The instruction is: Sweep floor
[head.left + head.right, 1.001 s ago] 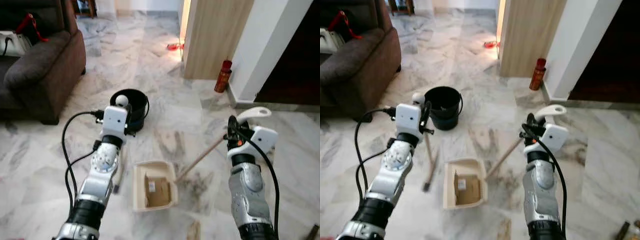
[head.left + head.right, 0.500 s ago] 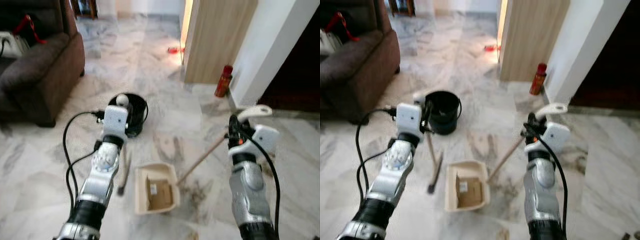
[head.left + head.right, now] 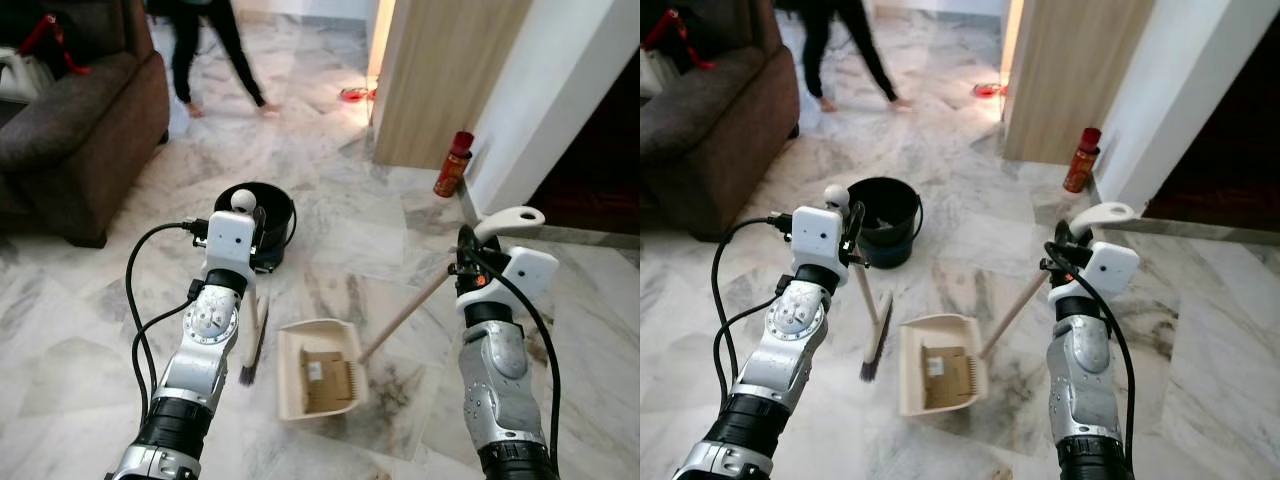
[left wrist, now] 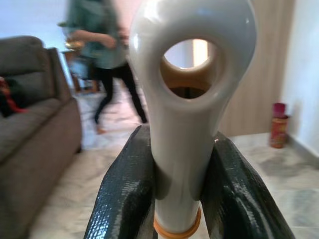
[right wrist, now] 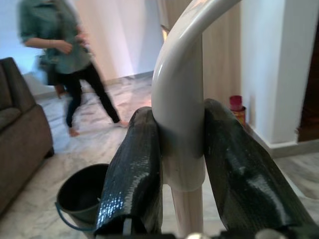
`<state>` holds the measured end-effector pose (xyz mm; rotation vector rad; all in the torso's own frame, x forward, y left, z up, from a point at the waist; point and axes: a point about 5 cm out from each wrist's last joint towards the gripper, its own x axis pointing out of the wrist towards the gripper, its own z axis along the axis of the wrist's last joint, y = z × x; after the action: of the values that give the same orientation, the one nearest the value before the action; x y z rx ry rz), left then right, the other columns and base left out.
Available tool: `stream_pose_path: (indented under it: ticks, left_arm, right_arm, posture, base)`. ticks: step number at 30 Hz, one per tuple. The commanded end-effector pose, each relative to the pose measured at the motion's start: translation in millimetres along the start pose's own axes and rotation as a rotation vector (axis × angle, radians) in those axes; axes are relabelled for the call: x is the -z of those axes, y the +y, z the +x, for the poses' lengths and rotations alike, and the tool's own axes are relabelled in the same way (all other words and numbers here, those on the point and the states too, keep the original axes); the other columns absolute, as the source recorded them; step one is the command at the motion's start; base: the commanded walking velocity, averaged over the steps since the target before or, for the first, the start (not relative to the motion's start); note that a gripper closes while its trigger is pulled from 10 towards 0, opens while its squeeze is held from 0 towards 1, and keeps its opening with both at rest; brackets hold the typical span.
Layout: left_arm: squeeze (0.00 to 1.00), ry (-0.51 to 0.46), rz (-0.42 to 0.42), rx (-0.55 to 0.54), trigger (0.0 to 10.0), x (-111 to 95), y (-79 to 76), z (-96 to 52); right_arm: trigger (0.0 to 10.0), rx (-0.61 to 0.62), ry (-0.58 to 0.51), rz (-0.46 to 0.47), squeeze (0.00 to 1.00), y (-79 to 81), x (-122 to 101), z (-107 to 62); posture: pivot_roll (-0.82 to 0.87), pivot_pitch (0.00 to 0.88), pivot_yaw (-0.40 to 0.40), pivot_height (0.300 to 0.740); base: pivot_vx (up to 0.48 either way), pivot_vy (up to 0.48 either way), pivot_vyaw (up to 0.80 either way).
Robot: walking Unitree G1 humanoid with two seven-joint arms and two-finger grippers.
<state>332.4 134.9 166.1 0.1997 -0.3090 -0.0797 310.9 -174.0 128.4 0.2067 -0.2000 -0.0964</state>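
My left gripper (image 4: 177, 184) is shut on the cream top of a broom handle (image 4: 189, 99). The broom's dark head (image 3: 250, 368) rests on the marble floor just left of the cream dustpan (image 3: 292, 385). A flat piece of cardboard (image 3: 325, 375) lies inside the pan. From the pan a long wooden pole (image 3: 405, 315) slants up to a curved cream grip (image 5: 182, 99). My right gripper (image 5: 182, 164) is shut on that grip. A black bucket (image 3: 275, 215) stands on the floor just beyond the left gripper (image 3: 256, 235).
A person (image 3: 212, 45) in dark trousers moves across the far end of the room. A brown sofa (image 3: 80, 130) is at the left. A wooden panel (image 3: 440, 80), a white wall corner and a red can (image 3: 453, 165) are at the right. A small red item (image 3: 352, 95) lies by the doorway.
A person has come into view at the back of the room. The camera has shifted a little. Both grippers keep their hold, and the broom head stays beside the dustpan.
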Motion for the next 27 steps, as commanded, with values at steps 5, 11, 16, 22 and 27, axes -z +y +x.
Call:
stream_pose_path:
  ticks: [5, 11, 16, 22, 27]
  left_arm:
    - [0.00, -0.051, 0.013, -0.008, 10.0, -11.3, 0.4, 3.8]
    - [0.00, -0.050, 0.015, -0.011, 10.0, -11.0, 1.5, 3.6]
    - [0.00, -0.050, 0.017, -0.014, 10.0, -10.9, 2.2, 3.8]
    - [0.00, -0.051, 0.018, -0.017, 10.0, -11.0, 2.9, 4.1]
    - [0.00, -0.050, 0.017, -0.017, 10.0, -11.1, 2.6, 4.1]
  right_arm:
    - [10.0, -0.001, -0.058, 0.037, 0.00, 1.1, -13.3, 4.2]
    - [10.0, -0.005, -0.057, 0.030, 0.00, 1.4, -13.0, 4.3]
    - [10.0, -0.007, -0.057, 0.028, 0.00, 2.2, -12.9, 4.6]
    - [10.0, -0.005, -0.056, 0.036, 0.00, 2.4, -12.6, 4.7]
    - [10.0, -0.005, -0.058, 0.042, 0.00, 1.8, -13.2, 4.9]
  posture:
    - [0.10, 0.090, -0.052, 0.740]
    - [0.10, 0.091, -0.053, 0.740]
    - [0.10, 0.089, -0.052, 0.740]
    - [0.10, 0.089, -0.053, 0.740]
    - [0.10, 0.089, -0.053, 0.740]
  base:
    - [0.292, 0.000, 0.40]
    - [0.292, 0.000, 0.00]
    - [0.174, 0.000, 0.00]
    - [0.100, 0.000, 0.00]
    - [0.303, 0.000, 0.00]
